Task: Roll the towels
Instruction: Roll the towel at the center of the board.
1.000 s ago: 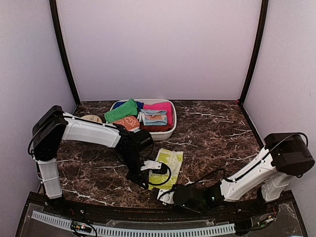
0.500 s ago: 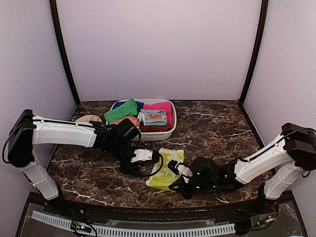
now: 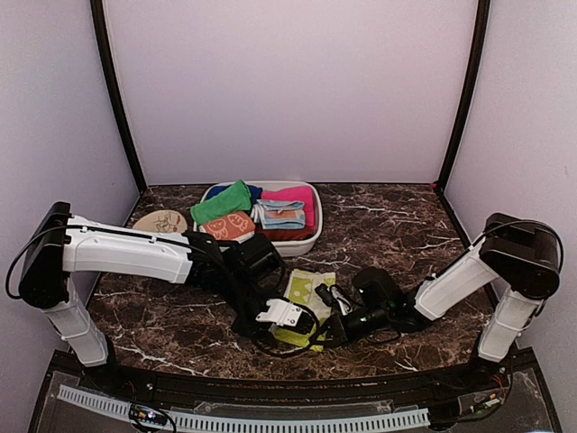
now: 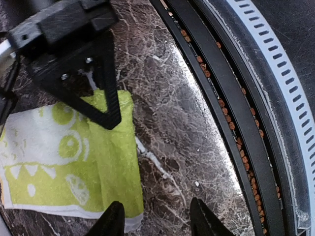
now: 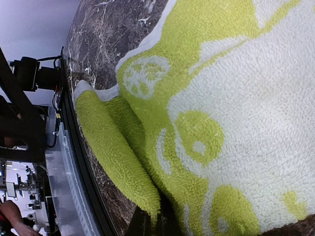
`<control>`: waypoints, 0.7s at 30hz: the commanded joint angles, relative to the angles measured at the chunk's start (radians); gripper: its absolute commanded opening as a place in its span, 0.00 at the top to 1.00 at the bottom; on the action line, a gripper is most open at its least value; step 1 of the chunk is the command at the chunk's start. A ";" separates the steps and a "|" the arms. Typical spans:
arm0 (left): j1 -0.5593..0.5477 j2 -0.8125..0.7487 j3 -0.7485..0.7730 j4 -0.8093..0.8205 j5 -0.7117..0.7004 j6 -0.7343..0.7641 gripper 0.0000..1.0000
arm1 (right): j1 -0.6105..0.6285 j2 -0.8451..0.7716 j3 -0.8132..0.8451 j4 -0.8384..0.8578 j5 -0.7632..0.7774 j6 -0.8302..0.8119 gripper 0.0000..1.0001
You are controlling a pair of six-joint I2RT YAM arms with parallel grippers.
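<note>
Near edge: the left gripper hangs half-open and empty just over the near corner of the printed towel. A second ago it was almost closed at that spot, so it has let go.

The strip of towel on that side now lies doubled over, plain green face up. This is judged to be the first turn of a roll.

The right gripper was at the towel's near right corner a second ago and is still there. Its jaws are closed and the folded strip runs into them, apparently pinched.

The towel rests on the marble table, between the two grippers.

Far: the green towel lies loose in the tray, unrolled.

Task is early: one fold begun, nothing rolled.
</note>
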 commanded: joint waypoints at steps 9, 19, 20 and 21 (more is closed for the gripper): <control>-0.026 0.095 -0.094 0.226 -0.205 0.064 0.55 | -0.029 0.037 0.056 -0.092 -0.086 0.078 1.00; -0.025 0.172 -0.129 0.266 -0.319 0.094 0.65 | -0.060 0.034 0.081 -0.090 -0.129 0.117 0.99; -0.024 0.181 -0.130 0.263 -0.326 0.094 0.70 | -0.066 0.019 0.081 -0.094 -0.125 0.115 0.95; -0.022 0.185 -0.129 0.255 -0.325 0.091 0.77 | -0.073 -0.001 0.082 -0.113 -0.107 0.104 0.90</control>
